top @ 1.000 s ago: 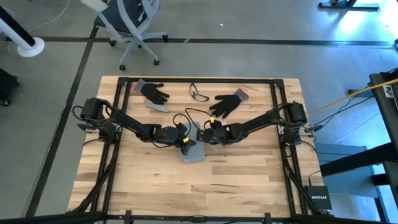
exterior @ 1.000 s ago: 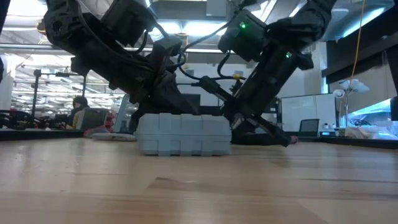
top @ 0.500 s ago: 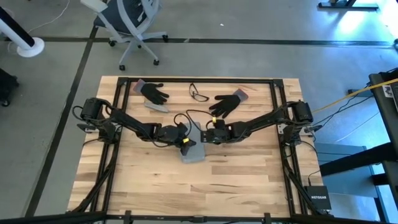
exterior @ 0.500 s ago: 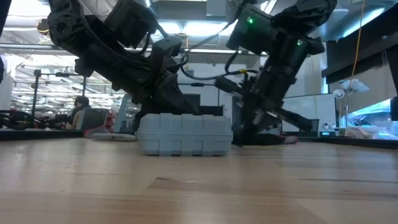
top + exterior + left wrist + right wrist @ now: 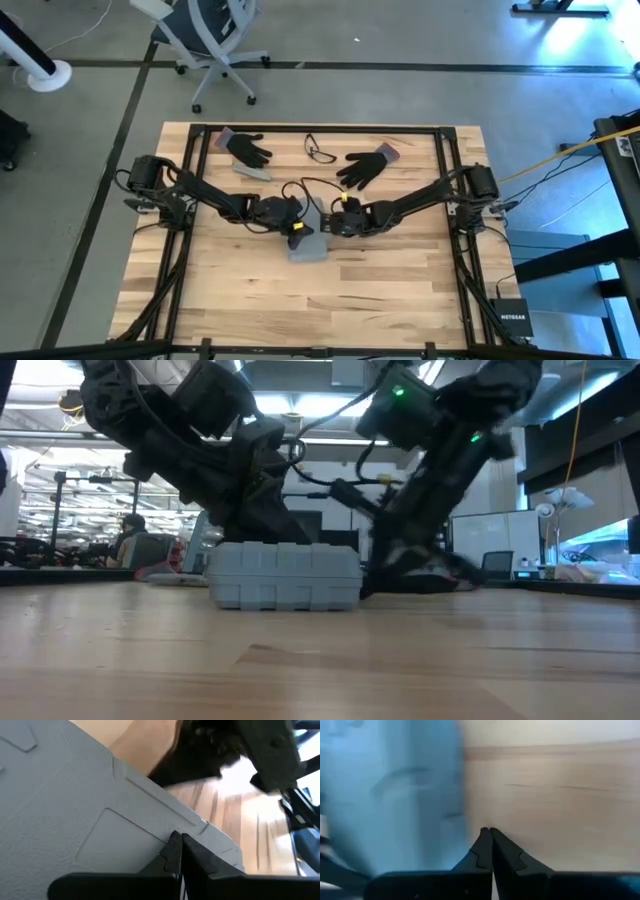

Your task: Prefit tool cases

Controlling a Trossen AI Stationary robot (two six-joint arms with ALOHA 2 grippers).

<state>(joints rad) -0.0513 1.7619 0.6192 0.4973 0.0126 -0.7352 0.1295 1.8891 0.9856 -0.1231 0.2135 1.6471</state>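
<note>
Blue-grey tool case (image 5: 308,243) closed, flat on table (image 5: 400,290) centre. Left gripper (image 5: 180,845) fingers together, tips on lid. Right gripper (image 5: 490,837) fingers together, at case edge.

case (image 5: 309,243) table-centre | 2 gloves (image 5: 246,147) behind (glasses (image 5: 320,151) between)

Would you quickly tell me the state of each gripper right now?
Left gripper: closed, holding nothing, tips over the tool case.
Right gripper: closed, empty, at the case's edge.
</note>
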